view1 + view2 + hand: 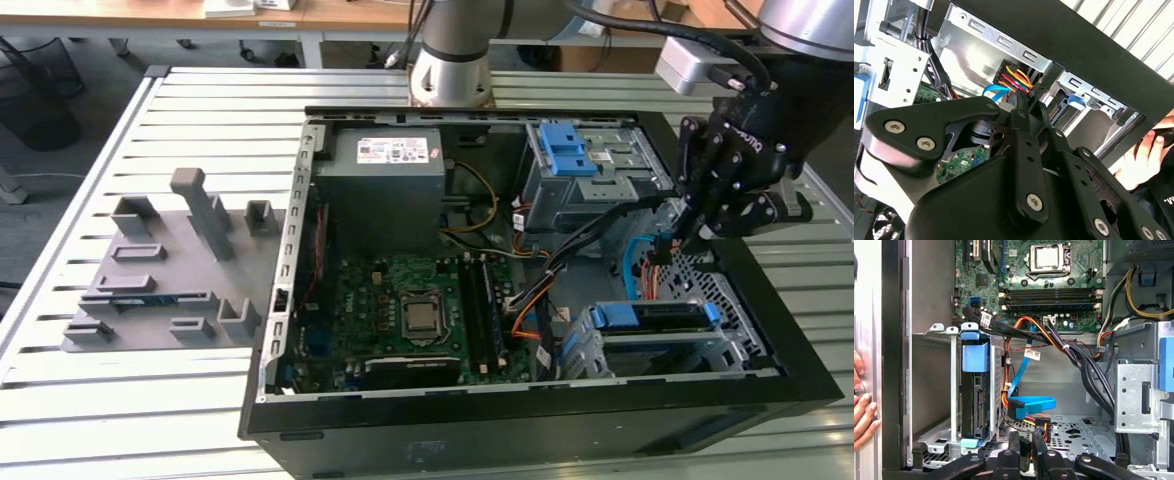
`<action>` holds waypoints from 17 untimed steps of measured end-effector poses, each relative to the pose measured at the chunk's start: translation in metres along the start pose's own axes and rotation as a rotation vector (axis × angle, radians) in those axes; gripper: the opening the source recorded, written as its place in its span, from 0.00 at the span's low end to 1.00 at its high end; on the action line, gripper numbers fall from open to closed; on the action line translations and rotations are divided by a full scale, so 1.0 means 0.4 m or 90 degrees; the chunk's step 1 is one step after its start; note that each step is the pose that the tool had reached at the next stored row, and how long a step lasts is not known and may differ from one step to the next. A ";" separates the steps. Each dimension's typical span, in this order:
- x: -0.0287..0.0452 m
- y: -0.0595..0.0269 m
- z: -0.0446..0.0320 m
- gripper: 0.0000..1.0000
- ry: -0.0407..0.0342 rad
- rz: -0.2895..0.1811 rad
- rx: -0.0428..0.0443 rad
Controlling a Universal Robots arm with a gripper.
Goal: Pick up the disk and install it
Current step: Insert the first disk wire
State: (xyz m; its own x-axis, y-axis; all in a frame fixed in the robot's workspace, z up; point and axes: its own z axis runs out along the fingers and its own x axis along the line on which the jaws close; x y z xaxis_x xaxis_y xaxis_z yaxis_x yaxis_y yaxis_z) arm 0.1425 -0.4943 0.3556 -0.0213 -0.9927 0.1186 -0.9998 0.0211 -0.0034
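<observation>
**Disk sitting in its cage, gripper hanging beside it**

The computer case (534, 425) is lying open on the slatted metal table (120, 400), close to the table edge on the exterior view's right. The disk (647, 318) is sitting inside it, in the corner of the case that is nearest the camera on the exterior view's right. It is slotted into a metal drive cage (667, 350), with its blue carrier frame facing the open side. In the first wrist view the disk (976, 395) is standing on edge between the cage walls, with blue plastic capping both visible ends.

The gripper (697, 238) is hanging inside the case along the edge on the exterior view's right, between the disk's cage and a second cage with blue latches (567, 150) at the far corner. In the first wrist view the gripper (1026, 447) is hovering just beside the disk's cage and apart from the disk. It is closest to a blue flat cable (1034, 402) and a bundle of red and orange wires (1036, 422). The gripper is partly open, but I cannot tell whether it is grasping anything.

A person's hand (861, 412) is at the table's edge, apart from the case, near the disk's corner.

A grey power supply box (387, 190) is occupying the far side of the case, with the green motherboard (414, 300) next to it. A grey moulded fixture (160, 280) is standing on the table beside the case, towards the table edge on the exterior view's left.
</observation>
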 end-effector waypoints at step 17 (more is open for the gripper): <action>0.000 0.000 0.000 0.17 0.0086 0.000 0.0002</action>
State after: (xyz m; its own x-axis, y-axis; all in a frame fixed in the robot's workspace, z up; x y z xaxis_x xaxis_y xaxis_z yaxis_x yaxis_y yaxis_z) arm 0.1425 -0.4943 0.3554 -0.0213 -0.9910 0.1320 -0.9998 0.0210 -0.0037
